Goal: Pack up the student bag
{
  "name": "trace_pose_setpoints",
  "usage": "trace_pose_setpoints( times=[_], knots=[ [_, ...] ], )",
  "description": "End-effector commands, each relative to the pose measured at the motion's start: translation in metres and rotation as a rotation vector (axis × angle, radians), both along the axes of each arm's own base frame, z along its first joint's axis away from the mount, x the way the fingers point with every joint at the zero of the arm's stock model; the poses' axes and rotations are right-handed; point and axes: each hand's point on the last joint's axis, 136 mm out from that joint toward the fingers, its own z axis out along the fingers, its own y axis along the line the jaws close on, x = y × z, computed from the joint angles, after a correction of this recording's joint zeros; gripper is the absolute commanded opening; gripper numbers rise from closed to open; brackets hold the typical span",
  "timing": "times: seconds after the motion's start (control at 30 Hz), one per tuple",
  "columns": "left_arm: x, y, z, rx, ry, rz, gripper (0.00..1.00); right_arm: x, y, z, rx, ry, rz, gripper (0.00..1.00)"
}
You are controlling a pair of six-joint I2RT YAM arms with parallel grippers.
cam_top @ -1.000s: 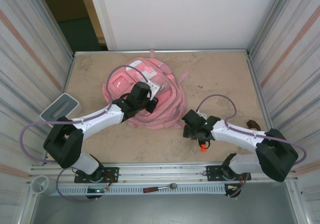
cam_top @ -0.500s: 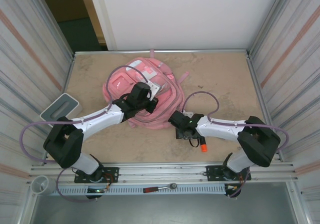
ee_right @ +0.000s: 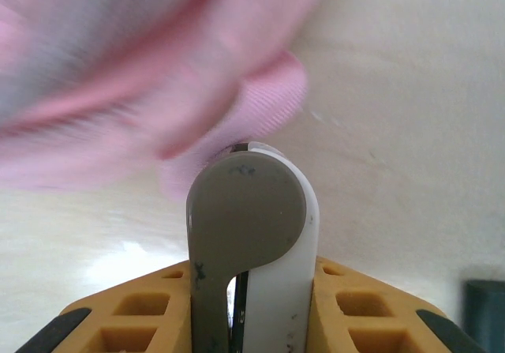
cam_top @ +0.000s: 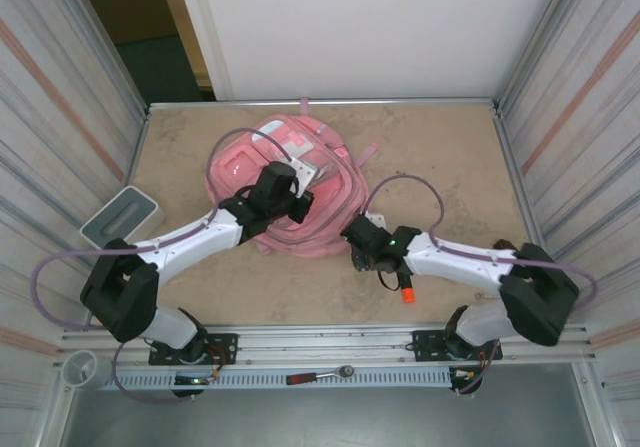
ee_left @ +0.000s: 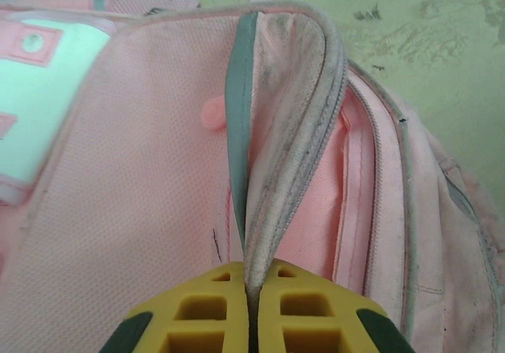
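Bag (cam_top: 330,202): I read pink, grey zip strip (ee_left: 237,116).
Piece (ee_right: 248,203): half grey, half white.
Table (cam_top: 440,157): mottled beige.

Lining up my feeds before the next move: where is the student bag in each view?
Top external: student bag centre-left, under left gripper.
Left wrist: bag left and centre, rim pinched at bottom centre.
Right wrist: bag blurred pink, upper left.
Shared landmark: bare tabletop beside it.

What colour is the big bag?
Pink. The bag shows best in the left wrist view.
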Motion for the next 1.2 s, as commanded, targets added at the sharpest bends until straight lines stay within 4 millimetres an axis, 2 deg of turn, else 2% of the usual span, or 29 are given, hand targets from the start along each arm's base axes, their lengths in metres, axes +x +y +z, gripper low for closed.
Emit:
trace_pose_setpoints(
  times=[0.0, 0.13, 0.3, 0.4, 0.57, 0.63, 0.73, 0.83, 0.97, 1.03, 1.17],
  knots=[
    [0.007, 0.006, 0.056, -0.119, -0.09, 0.018, 0.0, 0.016, 0.033, 0.046, 0.251, -0.114, 0.086, 0.27],
    [0.012, 0.008, 0.091, -0.195, -0.12, 0.0, 0.0, 0.042, 0.061, 0.082, 0.461, -0.174, 0.112, 0.26],
    [0.018, 0.009, 0.124, -0.246, -0.144, -0.021, 0.0, 0.072, 0.095, 0.117, 0.53, -0.234, 0.158, 0.26],
    [0.024, 0.008, 0.141, -0.277, -0.157, -0.029, 0.0, 0.089, 0.111, 0.12, 0.551, -0.227, 0.131, 0.27],
    [0.035, 0.008, 0.161, -0.324, -0.161, -0.033, 0.0, 0.128, 0.132, 0.111, 0.586, -0.183, 0.046, 0.32],
    [0.039, 0.008, 0.167, -0.354, -0.158, -0.032, 0.0, 0.139, 0.147, 0.113, 0.605, -0.165, 0.062, 0.38],
    [0.039, 0.008, 0.167, -0.377, -0.149, -0.038, 0.0, 0.14, 0.152, 0.119, 0.585, -0.167, 0.102, 0.51],
    [0.039, 0.01, 0.16, -0.374, -0.146, -0.03, 0.0, 0.13, 0.137, 0.125, 0.543, -0.193, 0.129, 0.61],
    [0.038, 0.011, 0.151, -0.378, -0.133, -0.025, 0.0, 0.106, 0.105, 0.128, 0.499, -0.218, 0.133, 0.65],
    [0.037, 0.011, 0.146, -0.377, -0.121, -0.028, 0.0, 0.091, 0.081, 0.121, 0.444, -0.213, 0.11, 0.67],
    [0.031, 0.011, 0.132, -0.386, -0.093, -0.038, 0.0, 0.059, 0.005, 0.081, 0.193, -0.138, -0.02, 0.72]
  ],
)
